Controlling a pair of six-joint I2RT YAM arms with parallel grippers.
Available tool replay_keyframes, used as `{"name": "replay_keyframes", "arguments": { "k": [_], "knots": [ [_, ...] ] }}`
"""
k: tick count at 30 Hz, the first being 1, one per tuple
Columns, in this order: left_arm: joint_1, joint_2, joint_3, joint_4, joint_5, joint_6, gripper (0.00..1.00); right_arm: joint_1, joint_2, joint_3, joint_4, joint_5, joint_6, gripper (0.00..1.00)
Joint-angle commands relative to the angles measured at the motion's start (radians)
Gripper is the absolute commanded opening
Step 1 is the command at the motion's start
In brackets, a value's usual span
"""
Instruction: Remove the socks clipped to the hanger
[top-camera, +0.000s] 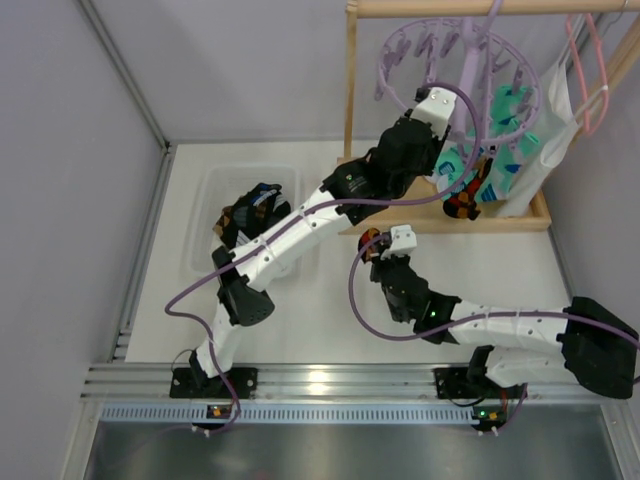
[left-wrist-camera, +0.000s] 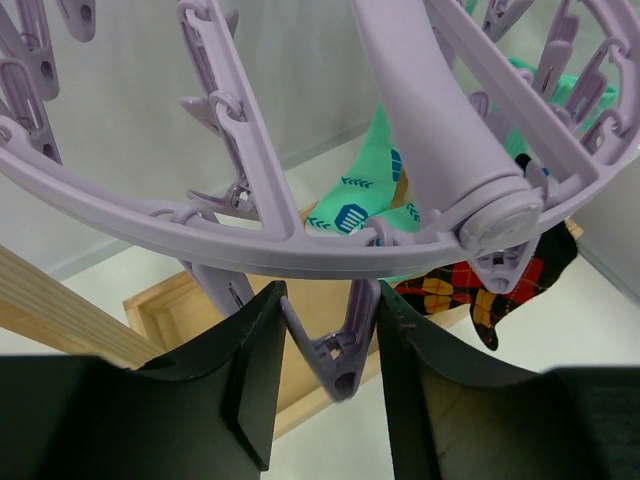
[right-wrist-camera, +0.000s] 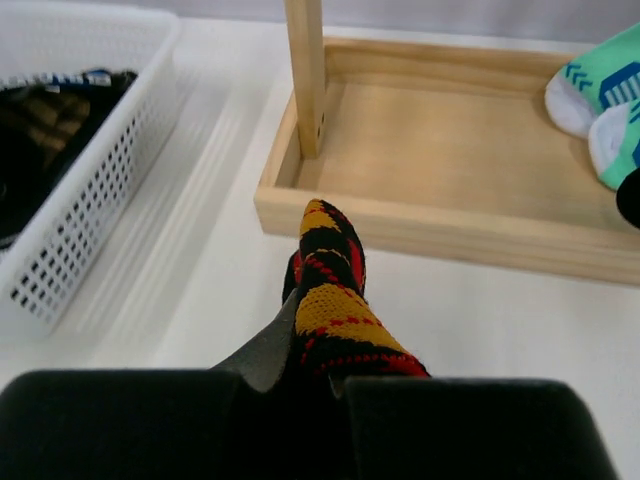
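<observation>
L wrist cam only: left tool (left-wrist-camera: 328, 300) apart, straddling hanger (left-wrist-camera: 200, 238) peg (left-wrist-camera: 335, 350); R wrist cam: right tool (right-wrist-camera: 312, 350) clamped on argyle sock (right-wrist-camera: 330, 290)

White table (top-camera: 300, 325): white perforated basket (top-camera: 212, 185) at 10 o'clock; wooden rack's tray base (top-camera: 500, 223) at 1 o'clock, well apart from the basket; aluminium rail (top-camera: 330, 382) along the 6 o'clock edge.

The round lavender hanger (left-wrist-camera: 430, 120) hangs tilted at the far right, its pegs dangling. Teal socks (top-camera: 510, 150) with white marks and one argyle sock (left-wrist-camera: 490, 285) are clipped beneath it. A second argyle sock (right-wrist-camera: 335, 300) is off it, stretched out low and nearer. Dark socks (top-camera: 250, 210), seemingly striped, lie heaped in the basket (right-wrist-camera: 90, 200) at the left.
</observation>
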Motion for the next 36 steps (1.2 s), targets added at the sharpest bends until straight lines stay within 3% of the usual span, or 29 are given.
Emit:
{"name": "replay_keyframes", "arguments": {
  "k": [1,5,6,10,13,17,20,25,28,32,33,36],
  "knots": [
    [0.004,-0.053,-0.042,0.049,0.001,-0.003,0.46,0.023,-0.085,-0.058,0.038,-0.094,0.012,0.00],
    [0.004,-0.118,-0.108,0.046,-0.057,-0.009,0.66,0.021,-0.191,-0.133,-0.003,-0.178,0.000,0.00],
    [0.003,-0.154,-0.125,0.046,-0.094,-0.009,0.78,0.020,-0.237,-0.144,-0.012,-0.192,0.000,0.00],
    [0.004,-0.279,-0.280,0.042,-0.212,-0.029,0.98,-0.008,-0.326,-0.167,-0.076,-0.283,-0.003,0.00],
    [0.007,-0.427,-0.459,0.042,-0.333,-0.069,0.98,-0.055,-0.371,-0.140,-0.129,-0.407,-0.011,0.00],
    [0.017,-0.672,-0.688,0.013,-0.488,-0.123,0.98,-0.155,-0.348,-0.080,-0.159,-0.717,-0.020,0.00],
    [0.081,-0.792,-0.766,-0.168,-0.514,-0.262,0.98,-0.254,-0.281,0.016,-0.168,-0.936,-0.027,0.00],
    [0.387,-0.954,-0.894,-0.328,-0.340,-0.368,0.98,-0.272,0.037,0.329,-0.225,-1.131,-0.063,0.00],
    [0.483,-1.040,-0.955,-0.374,-0.338,-0.365,0.98,-0.236,0.259,0.557,-0.286,-1.185,-0.089,0.00],
    [0.514,-1.162,-1.003,-0.402,-0.381,-0.344,0.98,-0.196,0.613,0.883,-0.372,-1.299,-0.107,0.00],
    [0.514,-1.184,-1.022,-0.403,-0.395,-0.335,0.98,-0.195,0.685,1.064,-0.423,-1.318,-0.106,0.00],
    [0.515,-1.260,-1.067,-0.400,-0.430,-0.313,0.98,-0.174,0.995,1.381,-0.699,-1.340,-0.146,0.00]
  ]
}}
